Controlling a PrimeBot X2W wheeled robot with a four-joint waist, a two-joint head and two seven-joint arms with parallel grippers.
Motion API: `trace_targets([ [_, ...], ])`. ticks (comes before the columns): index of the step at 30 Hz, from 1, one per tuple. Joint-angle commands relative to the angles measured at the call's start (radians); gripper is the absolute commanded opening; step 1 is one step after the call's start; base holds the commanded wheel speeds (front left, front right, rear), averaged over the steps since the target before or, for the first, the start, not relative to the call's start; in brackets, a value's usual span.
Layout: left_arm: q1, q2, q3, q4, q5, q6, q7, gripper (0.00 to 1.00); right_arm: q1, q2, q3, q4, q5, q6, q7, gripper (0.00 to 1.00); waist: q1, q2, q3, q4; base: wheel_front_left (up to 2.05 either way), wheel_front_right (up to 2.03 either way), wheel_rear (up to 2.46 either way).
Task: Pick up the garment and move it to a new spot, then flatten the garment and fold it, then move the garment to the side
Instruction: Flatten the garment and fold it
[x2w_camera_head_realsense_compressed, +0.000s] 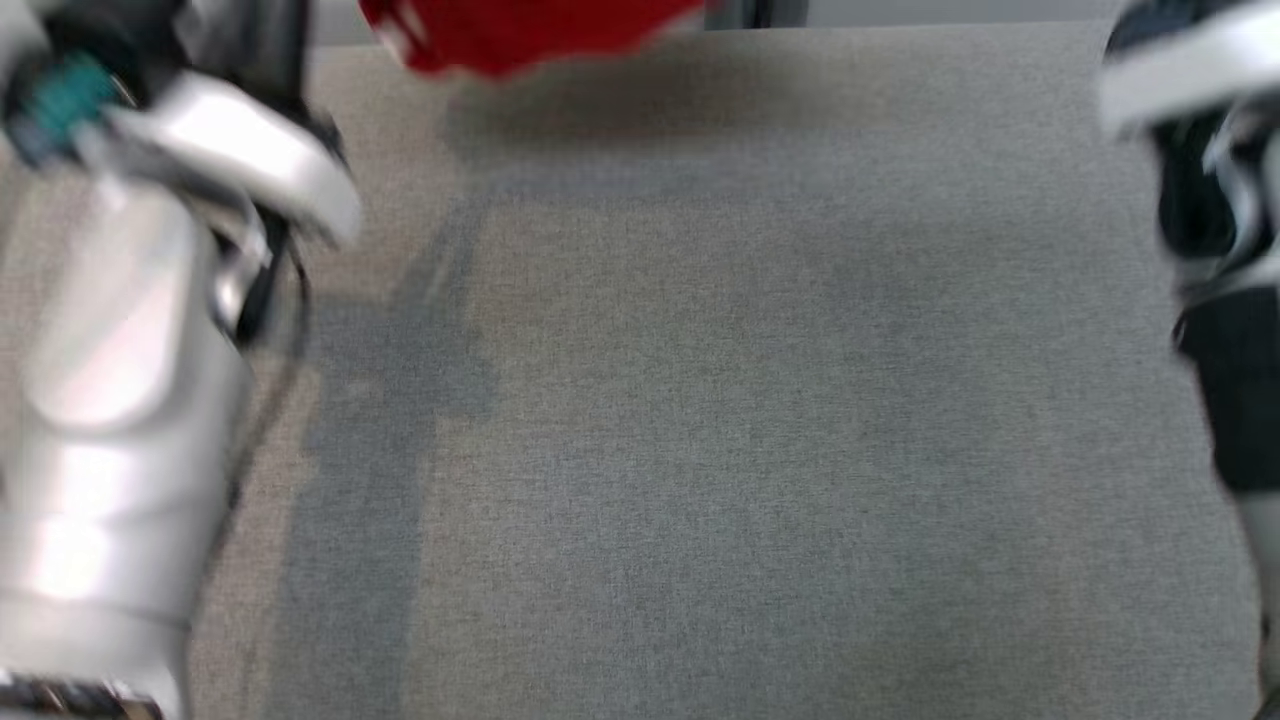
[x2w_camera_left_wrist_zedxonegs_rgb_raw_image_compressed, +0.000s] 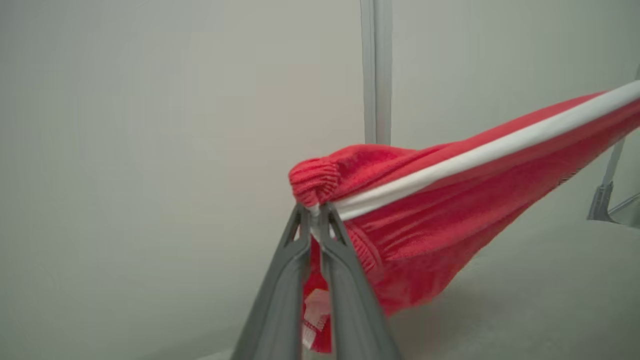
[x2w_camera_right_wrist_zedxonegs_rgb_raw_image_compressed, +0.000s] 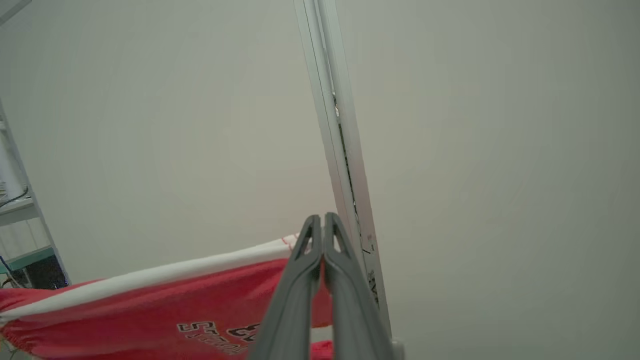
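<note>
The left gripper and right gripper each pinched the red garment, stretched between them above the table.

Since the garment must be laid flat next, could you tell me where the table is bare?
The grey tabletop is bare across its middle and near side, between the left arm and the right arm. The far edge is crowded: the red garment hangs there, pinched by the left tool and right tool.

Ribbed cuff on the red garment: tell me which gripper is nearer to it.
Left. The left gripper is shut on the garment right beside the ribbed cuff. The right gripper pinches the garment's white-striped opposite end, away from it.
</note>
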Motion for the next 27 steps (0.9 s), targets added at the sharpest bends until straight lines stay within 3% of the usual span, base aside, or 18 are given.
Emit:
trace_targets([
  [1,0.081,-0.006,0.002,0.017,-0.013,0.002,-0.003,0.0,0.088,-0.009,-0.014,-0.012,0.02,-0.001,-0.006,0.0,0.0,0.0,-0.017,-0.007,0.0,0.0,0.0],
  [8,0.475,-0.085,0.048,0.049,-0.057,-0.001,-0.004,0.0,0.504,0.004,-0.003,-0.043,0.085,-0.002,-0.006,0.0,0.0,0.0,-0.083,-0.035,0.0,0.0,0.0],
  [27,0.986,-0.173,0.17,-0.036,-0.042,-0.003,-0.004,0.0,0.978,0.016,0.118,-0.084,0.116,-0.001,-0.006,0.0,0.0,0.0,-0.331,-0.039,0.0,0.0,0.0],
])
